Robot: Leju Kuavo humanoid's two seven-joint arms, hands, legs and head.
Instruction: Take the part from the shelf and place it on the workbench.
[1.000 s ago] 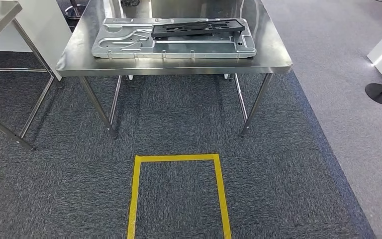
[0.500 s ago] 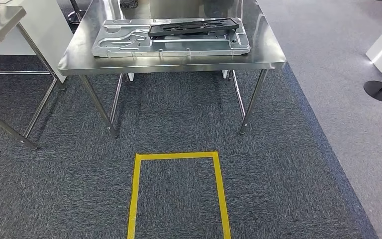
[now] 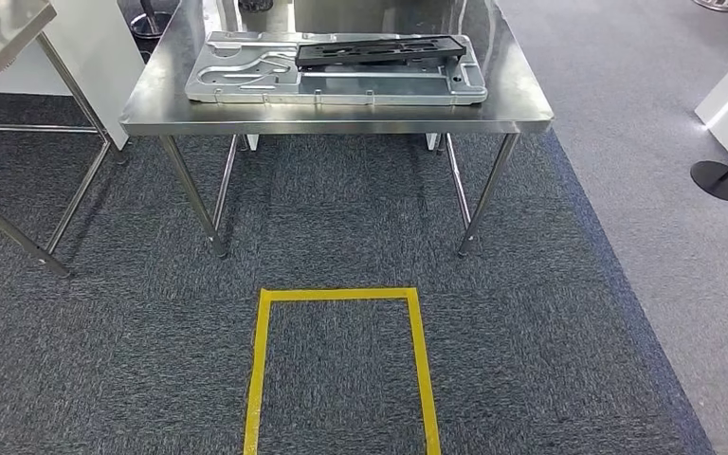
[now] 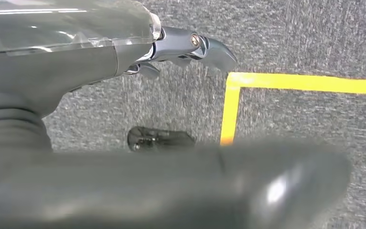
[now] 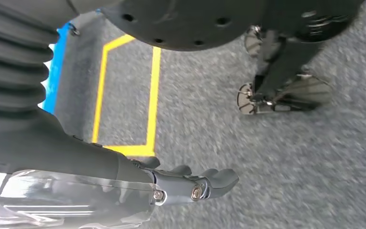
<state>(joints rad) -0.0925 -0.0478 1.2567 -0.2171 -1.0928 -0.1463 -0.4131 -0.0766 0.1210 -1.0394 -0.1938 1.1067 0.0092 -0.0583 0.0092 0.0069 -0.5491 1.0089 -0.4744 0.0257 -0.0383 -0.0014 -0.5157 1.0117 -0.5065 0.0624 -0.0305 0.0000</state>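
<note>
- View has shifted slightly; table with black part on tray sits ahead.
- Left robot hand and right robot hand hang empty, fingers loose.
- Delivery looks done.

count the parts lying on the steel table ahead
2: a silver metal plate flat on the steel table, and a black part on its far right side. The table's far end is cropped.

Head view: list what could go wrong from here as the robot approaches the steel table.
1. The black part lies loose on the metal tray; a clumsy grasp could drag or tip both.
2. The table has legs splayed toward the walking path, so a foot might catch one.
3. Both hands, left hand and right hand, hang at the robot's sides; raising them late could strike the table edge.
</note>
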